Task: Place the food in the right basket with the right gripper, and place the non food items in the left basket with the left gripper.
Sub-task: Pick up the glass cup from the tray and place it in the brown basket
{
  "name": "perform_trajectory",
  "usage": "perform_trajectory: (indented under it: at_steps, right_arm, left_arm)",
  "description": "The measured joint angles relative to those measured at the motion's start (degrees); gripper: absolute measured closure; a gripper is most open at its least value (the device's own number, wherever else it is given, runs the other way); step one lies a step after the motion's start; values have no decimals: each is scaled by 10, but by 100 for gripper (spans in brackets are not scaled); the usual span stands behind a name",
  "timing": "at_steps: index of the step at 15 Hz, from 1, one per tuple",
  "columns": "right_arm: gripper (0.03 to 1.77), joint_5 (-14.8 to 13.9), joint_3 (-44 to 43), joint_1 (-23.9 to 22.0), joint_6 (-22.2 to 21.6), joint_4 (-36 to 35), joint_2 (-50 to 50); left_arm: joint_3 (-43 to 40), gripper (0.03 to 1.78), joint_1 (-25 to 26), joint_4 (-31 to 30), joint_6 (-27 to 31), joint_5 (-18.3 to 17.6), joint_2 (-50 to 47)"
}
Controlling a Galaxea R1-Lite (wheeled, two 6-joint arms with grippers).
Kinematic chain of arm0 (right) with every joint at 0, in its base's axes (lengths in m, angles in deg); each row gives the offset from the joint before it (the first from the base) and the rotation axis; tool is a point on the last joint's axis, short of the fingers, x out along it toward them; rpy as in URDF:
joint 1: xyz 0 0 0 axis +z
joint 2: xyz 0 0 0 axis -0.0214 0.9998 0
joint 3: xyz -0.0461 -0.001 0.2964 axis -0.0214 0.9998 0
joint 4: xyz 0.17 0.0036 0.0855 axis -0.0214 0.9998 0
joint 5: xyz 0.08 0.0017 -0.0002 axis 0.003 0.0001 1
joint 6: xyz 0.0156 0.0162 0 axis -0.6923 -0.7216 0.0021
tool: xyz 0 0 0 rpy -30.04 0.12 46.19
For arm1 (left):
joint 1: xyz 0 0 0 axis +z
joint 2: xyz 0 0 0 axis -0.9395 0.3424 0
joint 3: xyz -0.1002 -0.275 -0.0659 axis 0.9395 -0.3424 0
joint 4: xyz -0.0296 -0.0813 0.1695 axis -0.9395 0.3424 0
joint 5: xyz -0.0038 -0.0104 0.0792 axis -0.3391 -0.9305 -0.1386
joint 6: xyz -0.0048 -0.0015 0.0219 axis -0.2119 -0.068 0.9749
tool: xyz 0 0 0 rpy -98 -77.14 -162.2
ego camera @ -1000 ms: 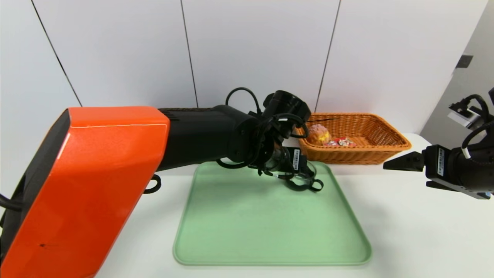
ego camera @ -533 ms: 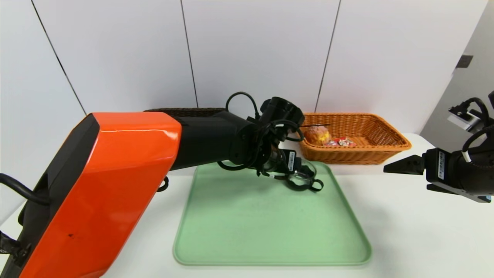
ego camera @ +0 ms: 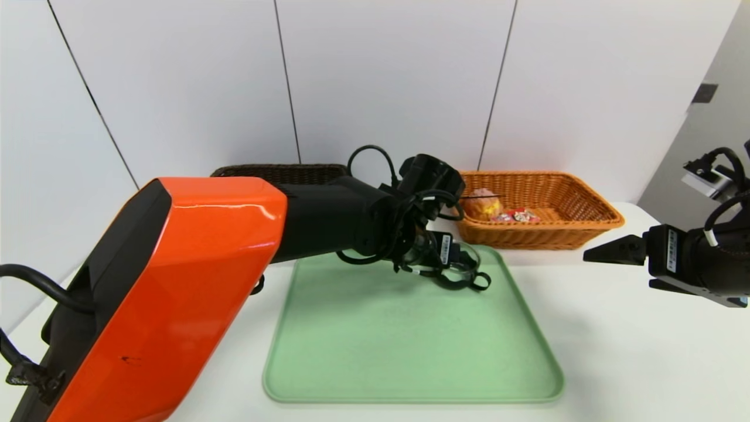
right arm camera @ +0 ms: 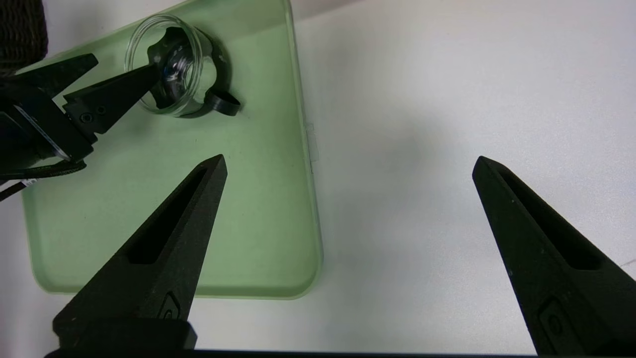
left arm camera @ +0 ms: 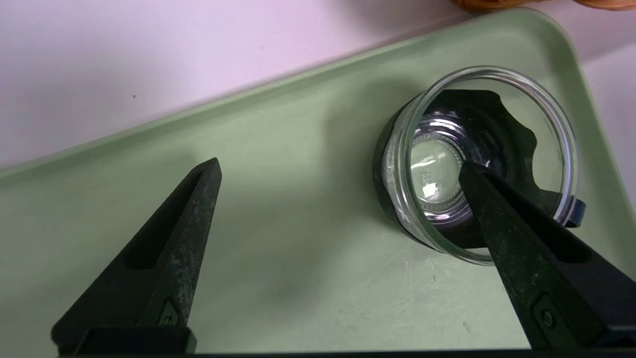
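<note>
A clear glass cup with a black handle [ego camera: 466,268] stands upright in the far right corner of the green tray [ego camera: 410,351]. My left gripper [ego camera: 450,258] is open just above it. In the left wrist view one finger [left arm camera: 502,219] reaches over the cup's mouth [left arm camera: 437,171] and the other finger [left arm camera: 194,209] is well off to its side over bare tray. The left gripper [left arm camera: 339,166] holds nothing. The bun [ego camera: 486,204] and red carton [ego camera: 518,217] lie in the orange right basket [ego camera: 551,234]. My right gripper [ego camera: 615,266] hovers open and empty at the right.
The dark left basket [ego camera: 281,171] is at the back, mostly hidden behind my left arm. In the right wrist view the right gripper [right arm camera: 350,160] hangs over white table beside the tray's edge [right arm camera: 310,209], with the cup [right arm camera: 169,59] and left gripper [right arm camera: 124,62] farther off.
My left arm has swung, and its gripper has sunk slightly lower onto the cup. The cup has not moved. The right arm has stayed almost still.
</note>
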Motion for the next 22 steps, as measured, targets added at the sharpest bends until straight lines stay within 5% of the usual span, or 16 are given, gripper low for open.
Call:
perform_trajectory:
  at_steps: [22]
  right_arm:
    - [9, 0, -2, 0, 2, 0, -8]
  left_arm:
    - [0, 12, -3, -24, 4, -3, 14]
